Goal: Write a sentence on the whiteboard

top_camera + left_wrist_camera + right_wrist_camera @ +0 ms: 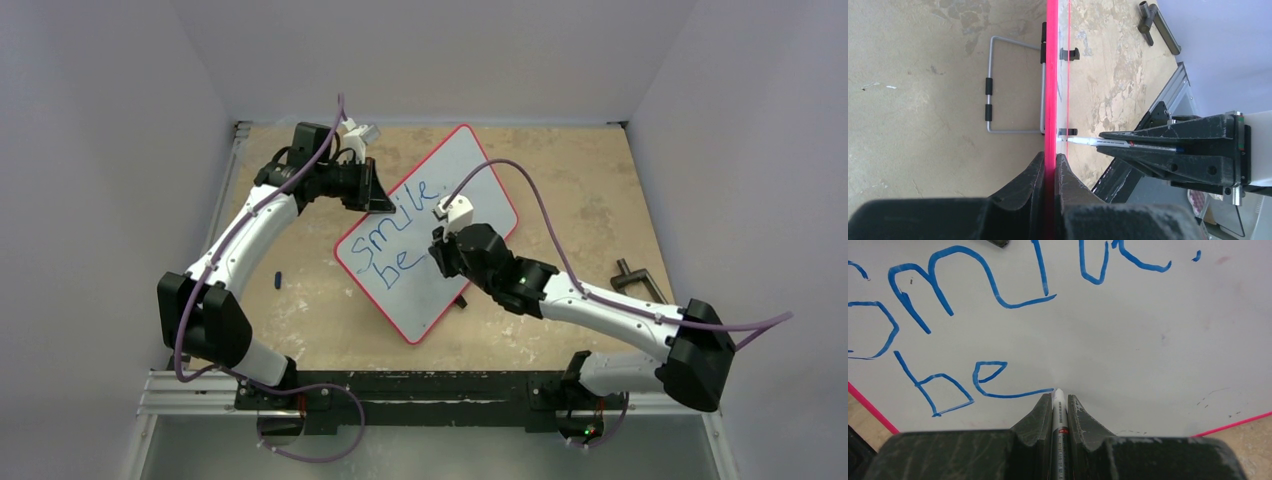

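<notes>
At bench centre, whiteboard (412, 300): raised off the surface with a wire stand (1013, 85) at its back. Its long axis runs from near-left to far-right in the top view, and its writing face is turned toward the right arm.
Rim: thin and red, seen edge-on from the left wrist as one straight line up the frame.
Left hand (1050, 161): closed on the rim of the board's far-left long edge, one finger on each face.
Right hand (1059, 401): clamped on the marker (1058, 412), which lies along the hand's own axis.
Marker direction: tip forward, meeting the board's face at the tail of the "e" in "be" (from the left wrist it points almost square into that face).
Sentence (395, 238): blue, reading "smile" above "be". Both lines slant along the board's long axis, toward its far-right end.
Bench (590, 170): mottled tan.
Small dark-blue object (277, 279): lying left of the board, apart from it.
Black clamp (635, 280): lying right of the board, well apart.
</notes>
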Available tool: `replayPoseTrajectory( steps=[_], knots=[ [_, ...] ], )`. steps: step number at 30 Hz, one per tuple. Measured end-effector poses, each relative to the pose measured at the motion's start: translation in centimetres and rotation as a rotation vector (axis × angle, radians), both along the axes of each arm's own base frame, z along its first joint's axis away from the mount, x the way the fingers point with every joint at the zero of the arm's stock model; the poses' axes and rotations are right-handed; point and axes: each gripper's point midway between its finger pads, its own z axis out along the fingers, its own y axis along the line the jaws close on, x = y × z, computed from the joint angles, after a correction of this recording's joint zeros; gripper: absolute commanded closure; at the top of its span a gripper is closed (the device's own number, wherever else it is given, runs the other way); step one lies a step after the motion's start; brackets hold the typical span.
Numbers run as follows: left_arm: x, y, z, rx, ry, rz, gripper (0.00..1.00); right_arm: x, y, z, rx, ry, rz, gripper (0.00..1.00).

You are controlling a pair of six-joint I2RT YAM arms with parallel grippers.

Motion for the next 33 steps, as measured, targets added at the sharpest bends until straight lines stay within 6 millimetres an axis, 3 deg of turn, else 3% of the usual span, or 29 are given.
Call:
replayPoseTrajectory(
  steps=[4, 9, 13, 19, 33],
  knots=[
    [-0.1, -0.1, 0.1, -0.001, -0.002, -0.001, 1.00, -0.1, -0.9, 1.9, 0.025, -0.039, -0.016, 1.00],
    [-0.1, -0.1, 0.1, -0.001, -0.001, -0.001, 1.00, -0.3, -2.2, 6.9, 0.149, -0.140, -0.049, 1.00],
    [-0.1, -0.1, 0.1, -0.002, -0.001, -0.001, 1.00, -0.6, -3.0, 8.3, 0.202, -0.178, -0.061, 1.00],
    [-0.1, -0.1, 0.1, -0.002, -0.001, -0.001, 1.00, -1.4, -3.1, 6.8, 0.200, -0.153, -0.028, 1.00],
    [-0.1, -0.1, 0.2, -0.003, -0.001, -0.002, 1.00, -5.9, -0.9, 3.2, 0.215, -0.053, 0.242, 1.00]
  ],
)
